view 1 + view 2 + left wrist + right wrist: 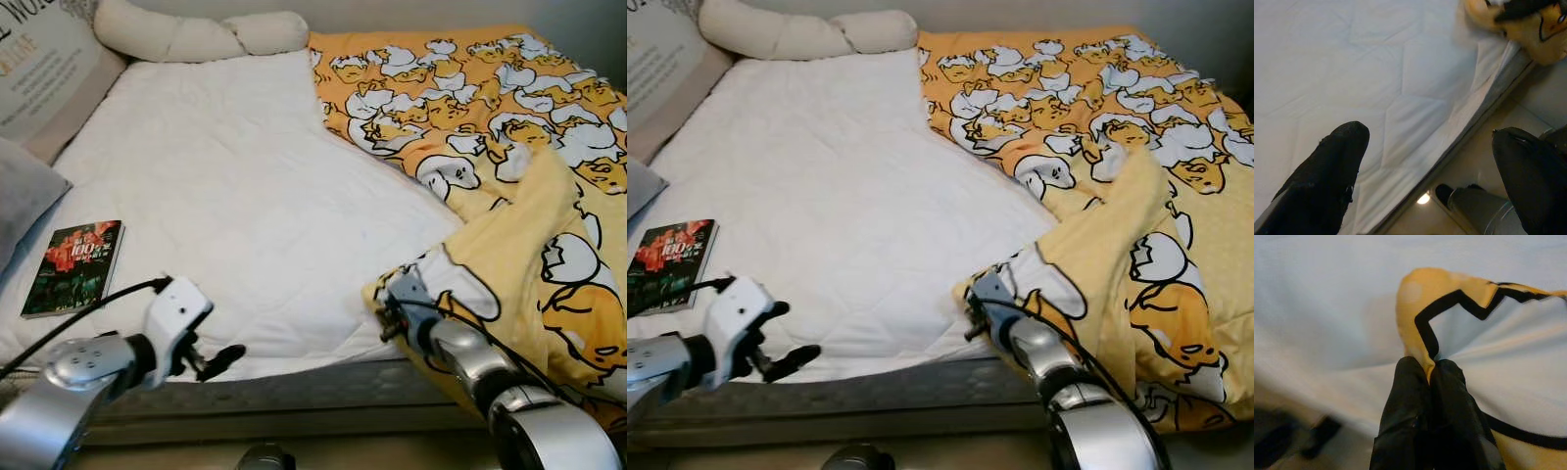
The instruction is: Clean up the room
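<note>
1. Pinching the yellow blanket (549, 196) with my right gripper (1429, 367): both black fingers are pressed together on a folded corner of the fabric, at the near edge of the bed, right of centre.
2. That pinched corner is lifted into a small peak; behind it the blanket lies bunched over the right half of the bed, running to the far right corner. It has an egg-character print, white on orange-yellow.
3. My left gripper (217, 360) is unclenched and holds nothing. The wrist view shows one fingertip (1334, 166) over the white mattress cover (225, 186) and the other out past the bed edge, above the floor.
4. It sits at the near edge of the bed, left of centre, well apart from the right gripper.
5. Book (74, 266) with a dark red cover lies flat on the mattress cover at near left, just far-left of my left gripper.
6. Cream bolster pillow (196, 37) lies along the far edge; a printed cushion (44, 69) leans at far left.
</note>
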You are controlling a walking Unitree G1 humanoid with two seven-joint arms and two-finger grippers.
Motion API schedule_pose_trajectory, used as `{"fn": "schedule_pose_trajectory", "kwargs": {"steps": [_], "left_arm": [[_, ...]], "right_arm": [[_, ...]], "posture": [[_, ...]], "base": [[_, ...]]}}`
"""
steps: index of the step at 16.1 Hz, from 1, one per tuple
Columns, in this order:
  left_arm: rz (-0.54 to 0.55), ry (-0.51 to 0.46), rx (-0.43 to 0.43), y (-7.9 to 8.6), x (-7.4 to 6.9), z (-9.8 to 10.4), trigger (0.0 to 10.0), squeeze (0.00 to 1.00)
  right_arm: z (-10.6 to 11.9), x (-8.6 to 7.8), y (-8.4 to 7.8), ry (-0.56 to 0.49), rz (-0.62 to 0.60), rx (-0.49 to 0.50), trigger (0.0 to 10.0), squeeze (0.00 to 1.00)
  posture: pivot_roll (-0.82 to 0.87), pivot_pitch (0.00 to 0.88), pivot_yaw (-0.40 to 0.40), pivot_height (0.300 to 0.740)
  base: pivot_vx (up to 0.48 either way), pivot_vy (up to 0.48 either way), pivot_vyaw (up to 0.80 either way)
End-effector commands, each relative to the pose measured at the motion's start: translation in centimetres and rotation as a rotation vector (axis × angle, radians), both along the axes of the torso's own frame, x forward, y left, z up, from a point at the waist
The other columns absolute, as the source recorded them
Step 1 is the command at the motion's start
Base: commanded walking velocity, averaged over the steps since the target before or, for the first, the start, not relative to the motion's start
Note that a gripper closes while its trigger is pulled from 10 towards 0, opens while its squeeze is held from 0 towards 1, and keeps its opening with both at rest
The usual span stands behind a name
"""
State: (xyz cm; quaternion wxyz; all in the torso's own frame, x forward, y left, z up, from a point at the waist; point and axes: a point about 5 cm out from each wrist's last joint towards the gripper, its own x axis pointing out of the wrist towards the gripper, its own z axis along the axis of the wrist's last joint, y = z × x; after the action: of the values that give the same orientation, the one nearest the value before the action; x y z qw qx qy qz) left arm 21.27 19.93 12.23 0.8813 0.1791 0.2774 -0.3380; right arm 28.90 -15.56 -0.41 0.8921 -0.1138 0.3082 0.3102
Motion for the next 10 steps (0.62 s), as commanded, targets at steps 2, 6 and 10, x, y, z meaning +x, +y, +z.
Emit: {"fn": "schedule_pose_trajectory", "kwargs": {"steps": [2, 6, 10], "left_arm": [[-0.003, -0.007, 0.000, -0.2, 0.3, -0.2, 10.0, 0.00], [-0.016, -0.005, -0.007, -0.5, 0.4, -0.4, 10.0, 0.00], [-0.035, 0.002, -0.006, -0.6, 0.4, -0.5, 10.0, 0.00]], "right_arm": [[-1.7, -3.9, 0.7, 0.126, 0.331, 0.105, 0.0, 0.00], [-5.7, -13.2, -1.3, 0.440, 0.681, 0.109, 0.0, 0.00], [-6.8, -16.6, -2.0, 0.507, 0.784, 0.036, 3.1, 0.00]], "posture": [[0.26, 0.000, 0.065, 0.740], [0.25, 0.000, 0.073, 0.740], [0.25, 0.000, 0.081, 0.740]], "base": [[0.000, 0.000, 0.00], [0.000, 0.000, 0.00], [0.000, 0.000, 0.00]]}}
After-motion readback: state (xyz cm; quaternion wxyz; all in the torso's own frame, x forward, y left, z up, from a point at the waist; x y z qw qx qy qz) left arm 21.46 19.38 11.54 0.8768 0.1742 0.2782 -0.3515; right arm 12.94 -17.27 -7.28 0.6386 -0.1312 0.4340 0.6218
